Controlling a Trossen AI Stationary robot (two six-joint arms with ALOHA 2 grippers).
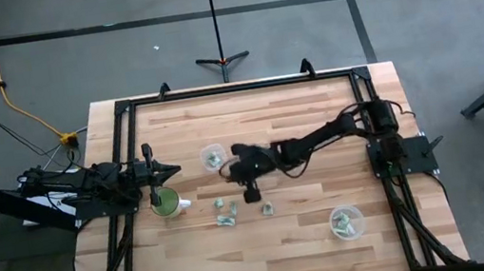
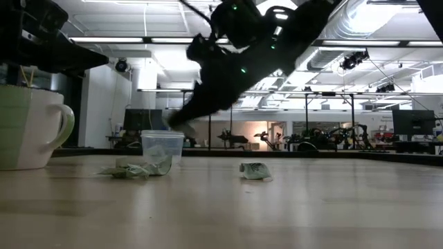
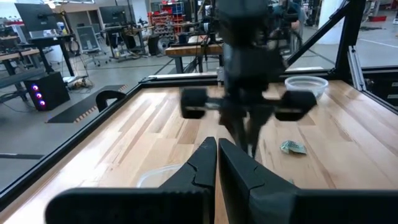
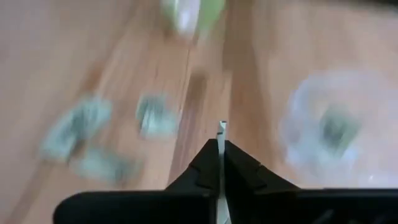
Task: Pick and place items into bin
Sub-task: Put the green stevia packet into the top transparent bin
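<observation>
Several tiny green-and-silvery wrapped items lie flat on the wood: three [image 1: 218,202] [image 1: 227,217] near the green cup [image 1: 166,203] and one [image 1: 268,209] farther right. More sit in two clear cups [image 1: 213,156] [image 1: 346,221]. My right gripper [image 1: 226,168] hangs above the table beside the nearer clear cup, shut [image 4: 221,140] on a thin pale sliver; its view is blurred. My left gripper [image 1: 167,173] [image 3: 217,152] is slightly open and holds nothing, just beyond the green cup. In the low view the right gripper [image 2: 174,123] is over the clear cup [image 2: 162,146]. My right gripper pinches a thin pale sliver of an item [image 4: 221,128] between its two fingers. Only a narrow strip shows past the fingertips, lifted clear of the table. Blur hides which part of the item it is.
The green cup with its handle [image 2: 31,128] stands at the left of the low view. A black frame [image 1: 235,86] runs along the table's edges. Bare wood [image 1: 258,114] lies toward the far edge and along the near edge. One loose item [image 3: 292,147] lies past the right arm.
</observation>
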